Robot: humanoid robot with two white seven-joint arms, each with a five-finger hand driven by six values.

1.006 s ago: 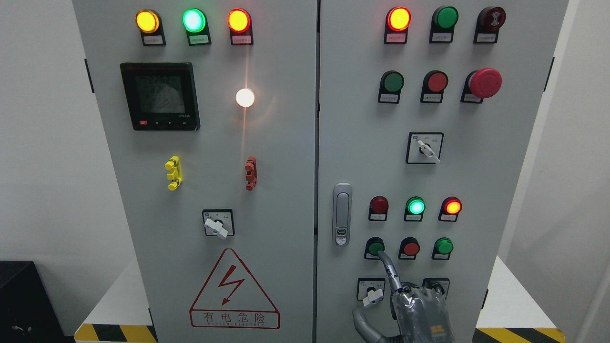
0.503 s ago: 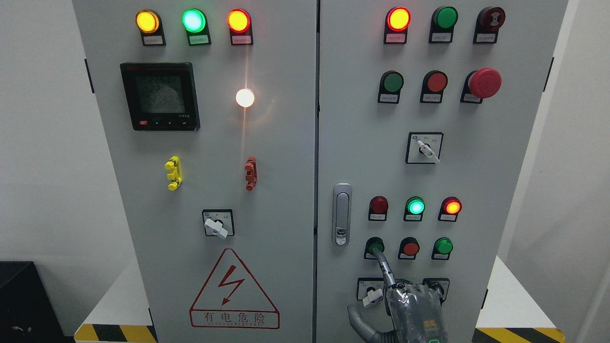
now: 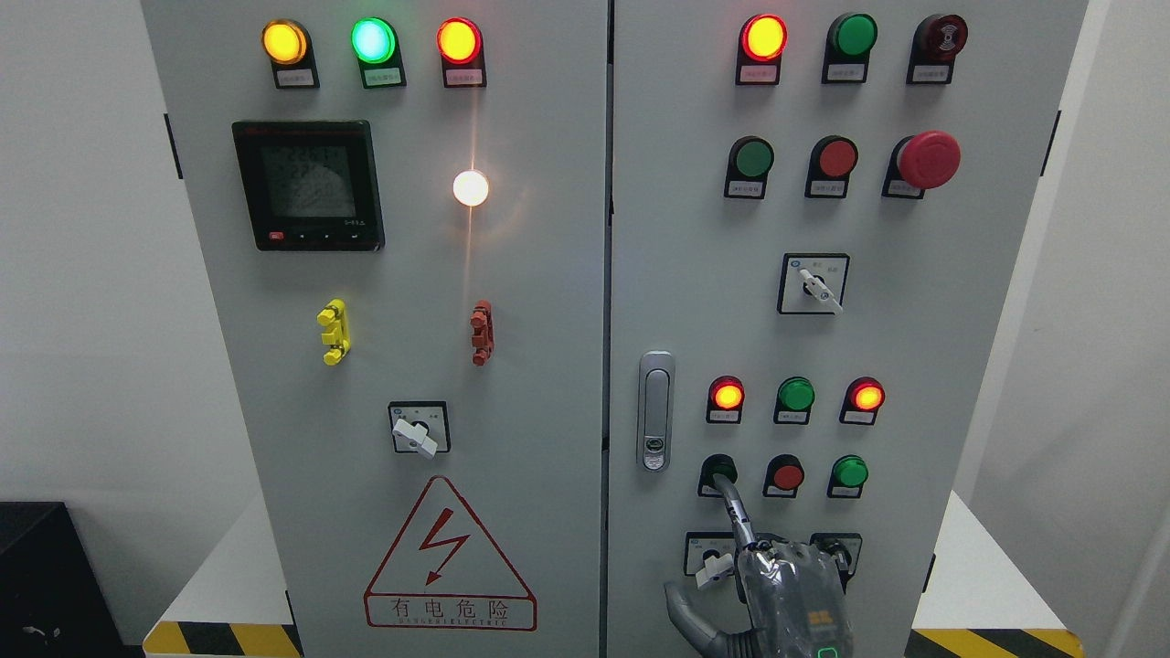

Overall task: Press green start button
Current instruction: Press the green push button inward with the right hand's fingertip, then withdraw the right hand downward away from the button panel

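the right hand [image 3: 786, 585] rises from the bottom edge, right of the middle, against the lower part of the cabinet's right door [image 3: 695, 274]. its index finger [image 3: 731, 507] is stretched out straight, running up and slightly left, and the tip lies on the green button [image 3: 717, 471], covering most of its face. the other fingers are curled in beside the palm and grip nothing; the thumb [image 3: 686, 612] sticks out low to the left.

the green button is the leftmost of a row of three near the door's lower part, just right of the door handle [image 3: 655, 411]. it is round and faces straight out of the panel toward the camera, with no long axis to tell. beside it sit a red button [image 3: 786, 475] and another green one [image 3: 850, 472]. in the row of lamps above, the left lamp [image 3: 727, 395] and right lamp [image 3: 866, 397] glow red-orange, and the middle green lamp [image 3: 795, 395] is dark.
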